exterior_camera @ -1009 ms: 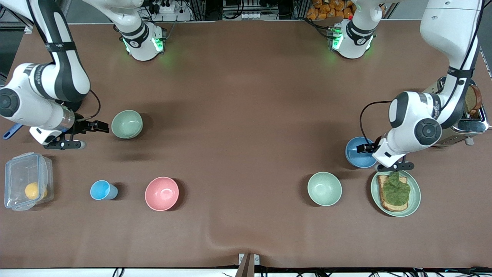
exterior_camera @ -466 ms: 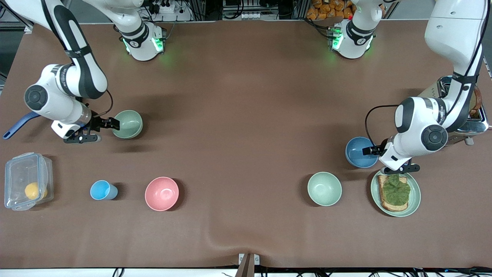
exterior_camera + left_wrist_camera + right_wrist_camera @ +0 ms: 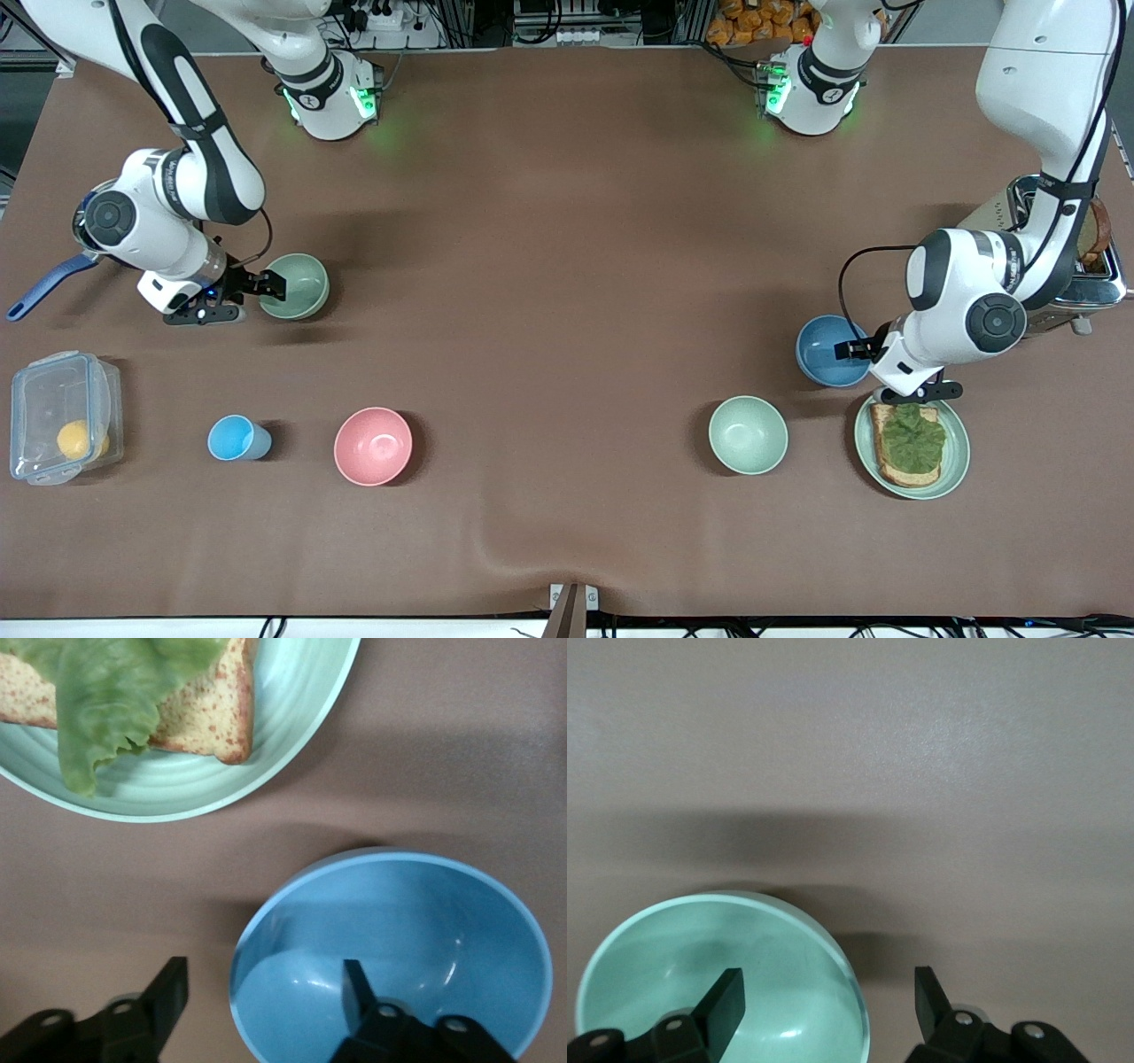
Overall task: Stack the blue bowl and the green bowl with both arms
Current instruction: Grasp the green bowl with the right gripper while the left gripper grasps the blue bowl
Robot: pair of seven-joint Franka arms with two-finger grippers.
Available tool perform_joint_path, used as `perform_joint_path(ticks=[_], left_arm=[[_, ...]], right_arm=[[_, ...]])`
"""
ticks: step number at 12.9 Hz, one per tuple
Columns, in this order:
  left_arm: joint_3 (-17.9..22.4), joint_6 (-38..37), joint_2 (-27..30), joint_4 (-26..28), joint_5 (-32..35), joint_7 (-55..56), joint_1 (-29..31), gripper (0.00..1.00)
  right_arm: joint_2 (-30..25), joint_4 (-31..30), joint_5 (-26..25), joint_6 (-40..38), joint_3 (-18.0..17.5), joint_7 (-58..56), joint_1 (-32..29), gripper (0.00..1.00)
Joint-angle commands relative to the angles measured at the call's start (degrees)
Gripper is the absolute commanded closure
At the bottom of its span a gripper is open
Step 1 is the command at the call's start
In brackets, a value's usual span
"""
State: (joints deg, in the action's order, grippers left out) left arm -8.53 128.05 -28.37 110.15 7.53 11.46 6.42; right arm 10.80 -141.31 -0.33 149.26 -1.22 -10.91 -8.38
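The blue bowl (image 3: 824, 353) sits upright near the left arm's end of the table. My left gripper (image 3: 850, 350) is open at its rim. In the left wrist view the gripper (image 3: 263, 992) straddles the rim of the blue bowl (image 3: 416, 921), one finger inside and one outside. The sage-green bowl (image 3: 299, 285) sits upright near the right arm's end. My right gripper (image 3: 273, 285) is open at its rim. In the right wrist view the gripper (image 3: 827, 992) straddles the rim of the green bowl (image 3: 656, 966), one finger inside, one outside.
A mintier green bowl (image 3: 748, 434) and a green plate with toast and lettuce (image 3: 955, 452) lie nearer the front camera than the blue bowl. A pink bowl (image 3: 373, 446), a light-blue cup (image 3: 235, 438), a clear container (image 3: 62, 428), a toaster (image 3: 1076, 266).
My right arm has moved toward the green bowl, bringing its gripper to the rim. My left gripper has shifted slightly and settled over the blue bowl's rim. Neither bowl has moved.
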Motion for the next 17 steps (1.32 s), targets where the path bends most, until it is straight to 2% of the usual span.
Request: perform_joint_path(ticks=[1,2,3,4,5,7,9,10,13,15,17], left_arm=[[-0.2,-0.4,-0.9,-1.1,1.3,0.2,-0.1,0.56],[-0.2,-0.4,-1.1,-1.1,1.3,0.2,-0.1,0.67],[-0.2,-0.5,-1.1,-1.1,1.3,0.1,-0.1,0.88],[-0.2,-0.6,-1.1,-1.2,1.3,0.8,-0.9,1.00],[-0.2,-0.7,-1.1,-1.2,1.3,0.9,-1.0,1.00],[-0.3,-0.9,-1.0,-1.1,1.9,-1.3,-0.4,1.00],[-0.3,-0.9,-0.7,-1.3,2.0,-3.4,-0.1,1.00],[-0.3,-1.0,-0.7,-2.0,2.1,-3.6,-0.3,1.00],[-0.7,-2.2,-0.3,-3.4,2.0,-3.6,-0.7,1.00],[-0.8,-6.4,-0.3,-6.5,1.8,-3.7,-0.9,1.00],[-0.9,-8.2,-0.2,-8.5,1.9,-3.7,-1.0,1.00]], right_arm=[[0.1,-3.0,-0.1,4.4,-0.7,-2.8,-1.5,0.29],[0.1,-3.0,-0.1,4.4,-0.7,-4.1,-1.7,0.44],[0.1,-3.0,-0.1,4.4,-0.7,-5.1,-2.2,0.60],[0.1,-2.9,-0.1,4.4,-0.7,-6.1,-2.6,0.77],[0.1,-2.9,-0.1,4.3,-0.8,-6.2,-2.9,0.88],[0.1,-2.7,-0.1,3.9,-0.9,-6.1,-3.0,1.00],[0.1,-2.3,0.7,3.5,-1.0,-5.7,-2.8,1.00],[0.1,-1.4,2.9,1.8,-1.1,-5.0,-2.2,1.00],[-0.2,4.3,9.6,-10.4,-1.1,-2.4,-0.6,1.00],[-0.5,5.1,11.6,-12.1,-1.2,-2.0,-0.5,1.00],[-1.1,5.1,12.9,-14.5,-2.0,4.1,1.9,1.00]])
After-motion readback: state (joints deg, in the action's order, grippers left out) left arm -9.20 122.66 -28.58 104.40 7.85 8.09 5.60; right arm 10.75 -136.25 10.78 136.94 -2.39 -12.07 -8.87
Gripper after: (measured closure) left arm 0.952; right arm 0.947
